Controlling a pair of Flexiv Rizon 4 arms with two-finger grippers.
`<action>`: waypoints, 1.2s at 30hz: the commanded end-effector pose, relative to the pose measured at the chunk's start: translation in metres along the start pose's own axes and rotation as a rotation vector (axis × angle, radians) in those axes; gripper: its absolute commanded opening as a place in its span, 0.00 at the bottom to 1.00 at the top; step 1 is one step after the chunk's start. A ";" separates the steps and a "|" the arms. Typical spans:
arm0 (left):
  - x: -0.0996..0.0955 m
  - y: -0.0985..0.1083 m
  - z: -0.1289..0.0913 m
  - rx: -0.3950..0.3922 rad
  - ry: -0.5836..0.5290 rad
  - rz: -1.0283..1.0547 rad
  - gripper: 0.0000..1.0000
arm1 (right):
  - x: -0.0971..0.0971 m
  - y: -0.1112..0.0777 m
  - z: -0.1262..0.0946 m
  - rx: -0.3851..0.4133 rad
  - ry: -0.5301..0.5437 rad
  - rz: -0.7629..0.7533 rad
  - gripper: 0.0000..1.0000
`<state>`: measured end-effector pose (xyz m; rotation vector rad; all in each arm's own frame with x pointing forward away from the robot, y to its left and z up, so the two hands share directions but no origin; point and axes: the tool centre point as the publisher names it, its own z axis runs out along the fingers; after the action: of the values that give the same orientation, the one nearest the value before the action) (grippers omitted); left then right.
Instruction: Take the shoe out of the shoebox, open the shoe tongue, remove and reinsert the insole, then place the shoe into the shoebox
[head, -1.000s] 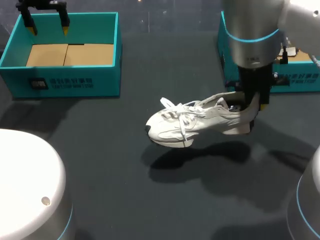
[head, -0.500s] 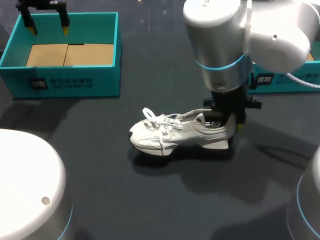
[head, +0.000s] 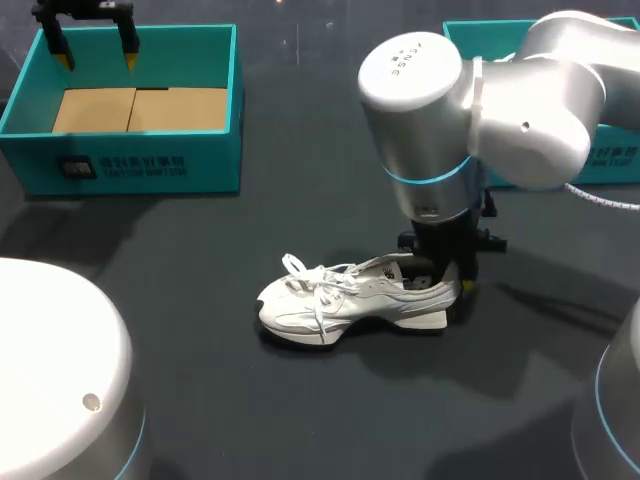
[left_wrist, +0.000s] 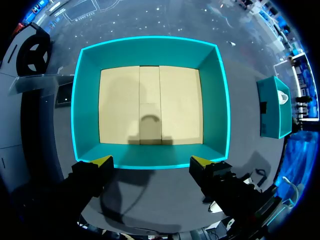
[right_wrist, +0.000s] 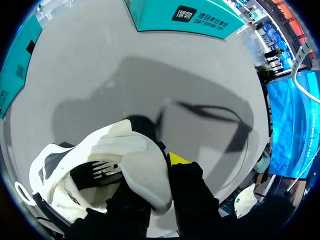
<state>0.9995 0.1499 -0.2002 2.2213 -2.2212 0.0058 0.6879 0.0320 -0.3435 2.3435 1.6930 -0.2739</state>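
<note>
Seeing white sneaker (head: 350, 300) sole-down on table (head: 200, 390), mid-frame, long axis left-right, toe pointing frame-left. Right fingers (right_wrist: 178, 160) clamped on heel collar, one inside, one outside. Left fingers (left_wrist: 200, 162) apart, empty, above teal shoebox (head: 140, 165), upper left.

The right arm (head: 430, 120) is a thick silver-white tube with rounded joints. A thin cyan ring circles its wrist segment, and a pale cable (head: 603, 196) trails at its right. The right hand (head: 447, 283) is black and blocky with a yellow tip. The left hand (left_wrist: 151, 161) has two black fingers (left_wrist: 87, 176), each capped by a bright yellow wedge.
</note>
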 end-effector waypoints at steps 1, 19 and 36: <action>0.000 0.000 0.000 -0.001 -0.001 0.000 1.00 | 0.007 -0.006 0.007 -0.004 -0.006 0.000 0.00; 0.000 0.000 0.000 -0.001 -0.001 0.000 1.00 | 0.020 -0.022 0.022 0.037 -0.008 0.005 0.00; 0.000 0.000 0.000 -0.001 -0.001 0.000 1.00 | 0.026 -0.030 0.022 0.068 0.006 0.049 0.31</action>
<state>0.9995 0.1499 -0.2002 2.2212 -2.2213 0.0058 0.6732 0.0481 -0.3712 2.4053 1.7386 -0.3266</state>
